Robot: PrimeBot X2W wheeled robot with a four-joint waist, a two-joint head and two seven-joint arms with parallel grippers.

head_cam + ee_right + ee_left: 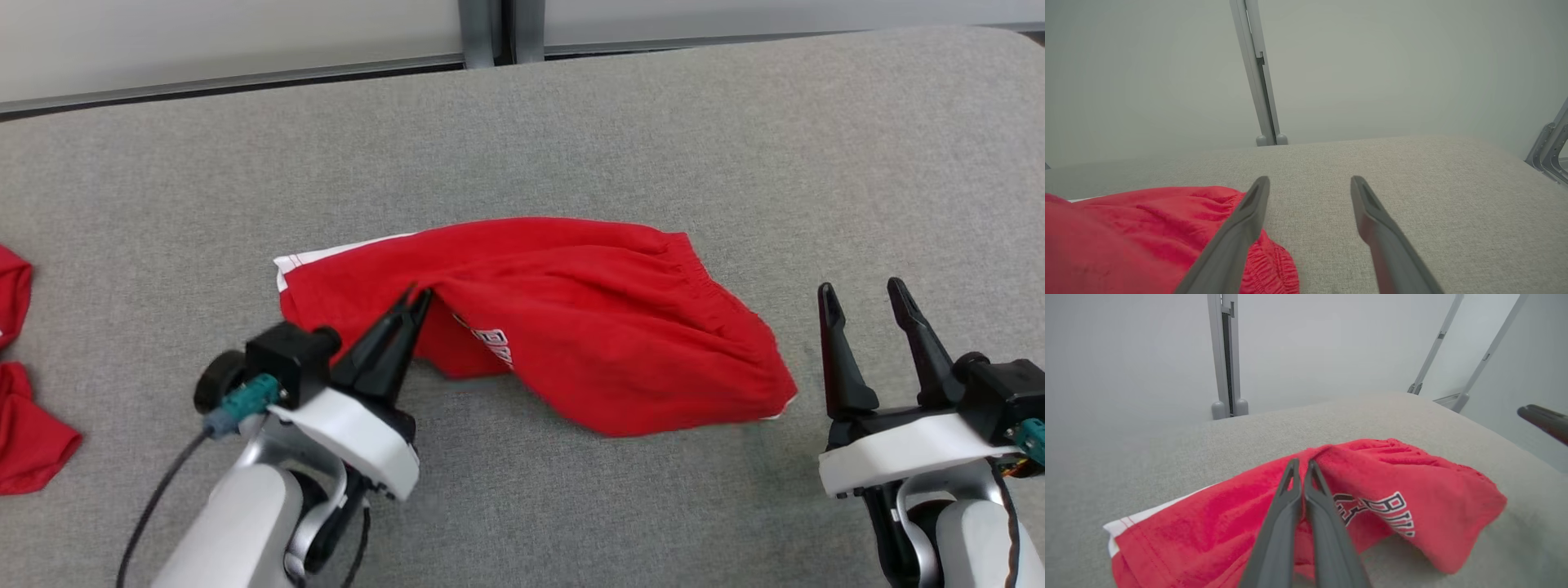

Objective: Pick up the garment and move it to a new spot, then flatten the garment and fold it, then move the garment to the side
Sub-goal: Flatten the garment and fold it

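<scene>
At the middle of the worktop (735, 122), the left gripper (415, 296) is clenched on a raised fold of the red garment (588, 327). A slow, steady lift should keep that thin pinch from slipping. The right gripper (861, 286) hovers spread just beside the waistband end, free to help. More red cloth (33, 441) lies at the left edge.

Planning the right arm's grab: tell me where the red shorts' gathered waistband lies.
In the head view, the gathered waistband forms the red fabric shorts' right end on the grey table, left of the open right gripper.
</scene>
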